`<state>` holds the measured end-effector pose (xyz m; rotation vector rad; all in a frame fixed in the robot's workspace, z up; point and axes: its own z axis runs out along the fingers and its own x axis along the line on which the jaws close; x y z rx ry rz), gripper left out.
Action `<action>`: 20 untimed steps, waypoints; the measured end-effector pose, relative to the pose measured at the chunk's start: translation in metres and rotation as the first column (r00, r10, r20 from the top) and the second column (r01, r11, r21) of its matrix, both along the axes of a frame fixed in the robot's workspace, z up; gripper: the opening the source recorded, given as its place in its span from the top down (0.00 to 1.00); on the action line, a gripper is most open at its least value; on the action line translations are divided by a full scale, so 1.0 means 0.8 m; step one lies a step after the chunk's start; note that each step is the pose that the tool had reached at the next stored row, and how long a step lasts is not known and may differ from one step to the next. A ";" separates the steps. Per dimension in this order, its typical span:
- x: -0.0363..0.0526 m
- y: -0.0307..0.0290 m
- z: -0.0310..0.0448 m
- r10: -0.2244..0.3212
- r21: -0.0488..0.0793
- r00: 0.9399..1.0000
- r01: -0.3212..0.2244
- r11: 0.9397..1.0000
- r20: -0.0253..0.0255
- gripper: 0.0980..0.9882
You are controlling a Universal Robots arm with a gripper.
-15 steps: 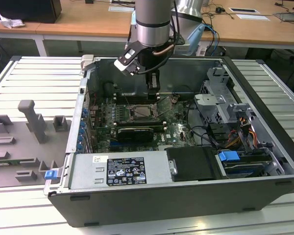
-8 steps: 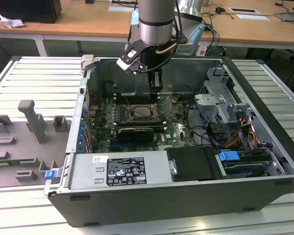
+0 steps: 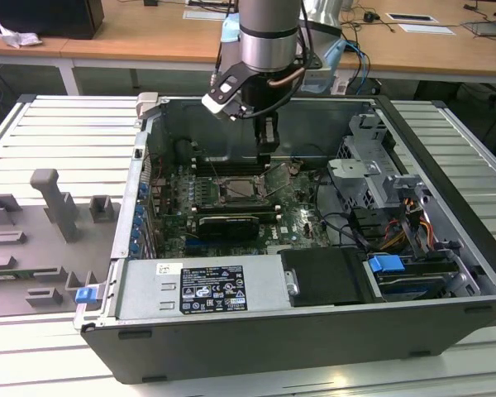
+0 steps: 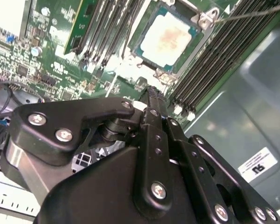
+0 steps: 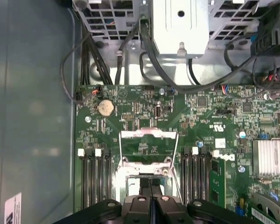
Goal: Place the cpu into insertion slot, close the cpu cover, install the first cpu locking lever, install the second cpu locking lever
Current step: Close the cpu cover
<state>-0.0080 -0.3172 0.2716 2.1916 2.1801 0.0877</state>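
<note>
Gripper (image 5: 150, 181) fingers together, near cpu (image 4: 170, 37) seated in insertion slot (image 4: 190, 46) — cpu cover (image 5: 148, 134) seemingly raised (memory slots (image 5: 92, 179) flanking)

The cpu (image 4: 170, 39) in its insertion slot (image 4: 161, 74), memory slots (image 4: 214, 60) either side.

Bright, diffuse overhead light; soft shadows inside case (image 3: 273, 347); glare whitens cpu (image 4: 170, 39) top in second wrist view.
</note>
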 end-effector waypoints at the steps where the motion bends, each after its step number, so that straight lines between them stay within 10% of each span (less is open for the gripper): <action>1: 0.002 0.0000 0.0000 0.000 0.000 1.000 0.000 1.000 0.000 0.99; 20: 0.042 0.0020 -0.0055 0.001 -0.002 1.000 -0.001 1.000 -0.003 0.99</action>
